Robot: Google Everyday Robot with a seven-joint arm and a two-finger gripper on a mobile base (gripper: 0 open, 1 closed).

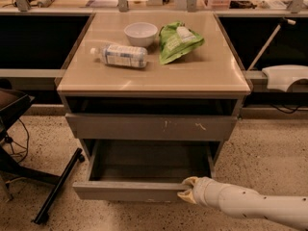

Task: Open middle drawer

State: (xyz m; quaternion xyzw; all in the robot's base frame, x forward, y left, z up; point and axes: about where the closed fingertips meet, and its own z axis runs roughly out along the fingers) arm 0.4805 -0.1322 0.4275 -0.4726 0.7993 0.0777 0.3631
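The middle drawer (pixel 127 190) is a plain grey flat front with no handle. It stands pulled well out of the cabinet, and its grey box interior (pixel 149 165) shows empty. My gripper (pixel 186 190) is at the right end of the drawer front, its pale fingers closed over the front's top edge. My white arm (pixel 250 207) reaches in from the lower right. Above it, the grey drawer front with white scratch marks (pixel 149 127) sits nearly flush with the cabinet.
On the tan cabinet top (pixel 202 76) stand a white bowl (pixel 140 33), a lying plastic bottle (pixel 120 55) and a green bag (pixel 178 42). A black chair base (pixel 55 191) is on the floor at the left. A white object (pixel 286 76) juts from the right.
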